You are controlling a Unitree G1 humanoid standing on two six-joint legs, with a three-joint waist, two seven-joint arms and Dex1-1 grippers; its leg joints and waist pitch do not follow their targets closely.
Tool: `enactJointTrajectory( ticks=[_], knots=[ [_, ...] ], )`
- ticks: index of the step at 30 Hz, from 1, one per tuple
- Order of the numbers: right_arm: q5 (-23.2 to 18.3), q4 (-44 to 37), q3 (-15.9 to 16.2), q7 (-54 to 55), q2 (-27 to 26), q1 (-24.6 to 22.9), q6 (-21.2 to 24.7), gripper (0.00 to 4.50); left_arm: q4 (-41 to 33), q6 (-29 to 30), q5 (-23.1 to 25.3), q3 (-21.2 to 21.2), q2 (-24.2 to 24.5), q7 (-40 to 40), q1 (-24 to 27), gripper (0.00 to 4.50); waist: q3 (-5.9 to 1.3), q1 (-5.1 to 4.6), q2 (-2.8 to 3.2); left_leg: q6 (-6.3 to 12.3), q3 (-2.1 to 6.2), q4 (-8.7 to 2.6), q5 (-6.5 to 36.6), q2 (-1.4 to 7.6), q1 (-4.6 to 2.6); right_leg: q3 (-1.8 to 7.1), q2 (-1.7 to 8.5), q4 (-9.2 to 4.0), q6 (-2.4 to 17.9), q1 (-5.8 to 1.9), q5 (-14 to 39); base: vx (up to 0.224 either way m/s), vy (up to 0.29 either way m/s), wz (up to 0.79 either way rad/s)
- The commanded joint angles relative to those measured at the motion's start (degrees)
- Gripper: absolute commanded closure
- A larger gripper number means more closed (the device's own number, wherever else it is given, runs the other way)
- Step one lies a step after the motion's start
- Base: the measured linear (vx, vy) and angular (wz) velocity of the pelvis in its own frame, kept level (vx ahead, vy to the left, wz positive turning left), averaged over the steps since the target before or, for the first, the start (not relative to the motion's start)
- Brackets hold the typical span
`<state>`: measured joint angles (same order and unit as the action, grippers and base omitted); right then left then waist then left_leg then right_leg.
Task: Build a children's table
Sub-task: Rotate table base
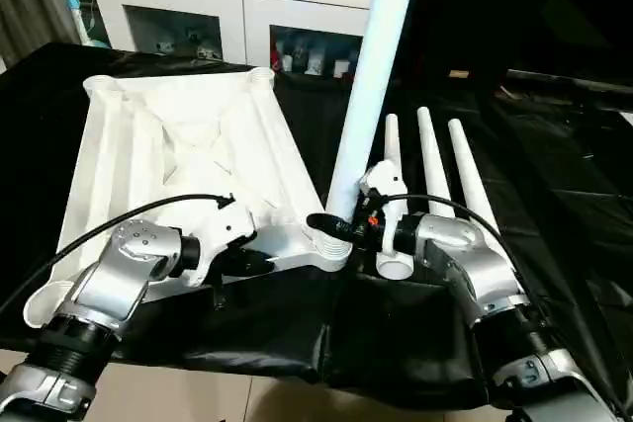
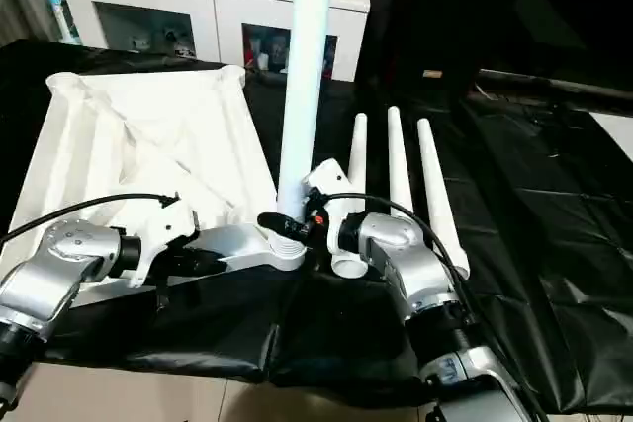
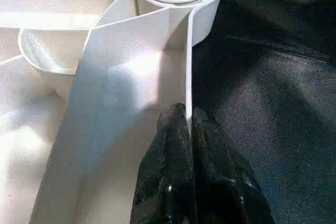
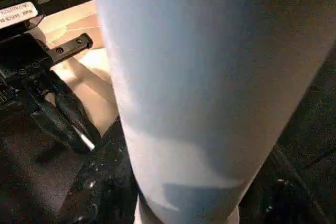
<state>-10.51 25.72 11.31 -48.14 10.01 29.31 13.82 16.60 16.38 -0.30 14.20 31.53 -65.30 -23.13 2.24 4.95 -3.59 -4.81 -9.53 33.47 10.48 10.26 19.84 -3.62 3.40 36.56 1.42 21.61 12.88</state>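
Black cloth over table. Left gripper pinched shut on near rim of tabletop, upside down, ribbed, white. Right gripper clamps upright leg at near-right socket. Three spare legs lie right. Risk: tilted leg cross-threads, jams.

The upturned children's table looks like smooth white moulded plastic with a faint sheen, as do the upright leg and the three lying legs. The sheet beneath is glossy, crinkled black plastic film. The forearms are brushed silver metal. The left claw has shiny black fingers.
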Motion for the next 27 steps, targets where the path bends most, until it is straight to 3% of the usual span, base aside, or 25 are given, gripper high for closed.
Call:
enactJointTrajectory(
  ticks=[1, 12, 15, 17, 20, 21, 22, 23, 24, 25, 27],
  knots=[
    [2.70, 6.53, 1.61, 0.50, 0.74, -2.23, 3.75, 2.63, 0.44, -0.16, -0.04, 0.70, -0.07, 0.22, -0.92, 4.50, -2.12, 0.00, 1.45, -0.95, 1.37, -4.91, 18.18, 3.29, -0.40, 3.58, 5.28, -5.63, 9.39, -1.52, 16.33, 0.000, 0.000, 0.00],
    [3.01, 7.13, 2.16, -0.40, 1.10, -1.86, 2.71, 2.63, 0.28, -0.44, 0.03, 0.76, -0.17, 0.52, -0.24, 4.50, -1.91, -0.12, 1.32, -0.93, 1.43, -5.09, 20.14, 3.33, -0.70, 3.69, 5.30, -5.96, 9.00, -1.28, 18.90, 0.000, 0.000, 0.00],
    [3.10, 8.12, -0.51, 5.42, -0.91, -1.31, -0.22, 2.63, 0.54, 1.03, 0.19, 0.31, -1.37, 2.74, -0.57, 4.50, -1.86, -0.18, 1.56, -1.26, 1.49, -5.18, 21.12, 3.35, -0.79, 3.72, 5.37, -6.08, 8.84, -1.12, 20.01, 0.000, 0.000, 0.00],
    [2.88, 9.15, -2.31, 9.35, -2.34, -0.65, -1.09, 2.63, 1.08, 1.69, 0.49, 0.00, -2.46, 4.67, -1.10, 4.50, -1.73, -0.48, 1.41, -1.91, 1.62, -5.29, 21.96, 3.26, -0.76, 3.65, 5.45, -6.30, 8.39, -1.03, 22.47, 0.000, 0.000, 0.00],
    [2.98, 12.94, -5.03, 18.16, -5.93, 1.22, -2.50, 2.63, 3.50, 5.16, 1.40, -1.44, -7.90, 13.28, -3.21, 4.50, -1.66, -0.68, 1.43, -2.27, 1.60, -5.24, 23.34, 3.18, -1.12, 3.67, 5.46, -6.70, 7.45, -0.63, 25.79, 0.000, 0.000, 0.00],
    [3.17, 13.46, -5.10, 19.11, -6.30, 1.46, -2.66, 2.63, 3.90, 5.64, 1.55, -1.62, -8.66, 14.50, -3.53, 4.50, -1.72, -0.73, 1.19, -2.47, 1.69, -5.22, 22.97, 3.17, -1.18, 3.60, 5.56, -6.82, 7.14, -0.72, 26.73, 0.000, 0.000, 0.00],
    [3.35, 15.10, -5.33, 21.21, -7.49, 2.30, -2.74, 2.63, 5.45, 6.93, 2.14, -1.98, -10.80, 17.94, -4.64, 4.50, -1.85, -0.74, 0.74, -1.82, 1.57, -5.14, 21.30, 3.10, -0.95, 3.56, 5.61, -6.86, 6.91, -1.01, 26.18, 0.000, 0.000, 0.00],
    [3.24, 15.86, -5.51, 22.04, -8.09, 2.68, -2.68, 2.63, 6.20, 7.51, 2.43, -2.11, -11.75, 19.49, -5.16, 4.50, -1.86, -0.56, 1.03, -1.18, 1.39, -5.08, 19.68, 2.99, -0.92, 3.71, 5.58, -6.91, 6.99, -0.90, 25.01, 0.000, 0.000, 0.00],
    [3.24, 15.86, -5.51, 22.04, -8.09, 2.68, -2.68, 2.63, 6.20, 7.51, 2.43, -2.11, -11.75, 19.49, -5.16, 4.50, -1.81, -0.48, 1.05, -0.89, 1.32, -5.06, 19.23, 3.00, -1.03, 3.75, 5.51, -6.98, 7.06, -0.80, 24.44, 0.000, 0.000, 0.00],
    [2.50, 18.66, -6.06, 23.80, -10.18, 4.10, -2.18, 2.63, 8.27, 10.30, 3.38, -2.09, -14.83, 23.80, -7.01, 4.50, -1.72, -0.50, 0.86, -0.48, 1.22, -5.12, 18.25, 3.01, -0.74, 3.77, 5.46, -6.84, 7.16, -0.97, 23.56, 0.000, 0.000, 0.00],
    [3.26, 22.50, -5.70, 27.01, -12.06, 6.09, -1.74, 2.63, 9.53, 13.51, 4.83, -1.19, -18.30, 27.81, -9.15, 4.50, -1.81, -0.23, 0.95, -0.59, 1.12, -5.01, 17.88, 3.06, -1.11, 3.71, 5.42, -6.75, 7.58, -0.77, 22.85, 0.000, 0.000, 0.00]
  ],
)
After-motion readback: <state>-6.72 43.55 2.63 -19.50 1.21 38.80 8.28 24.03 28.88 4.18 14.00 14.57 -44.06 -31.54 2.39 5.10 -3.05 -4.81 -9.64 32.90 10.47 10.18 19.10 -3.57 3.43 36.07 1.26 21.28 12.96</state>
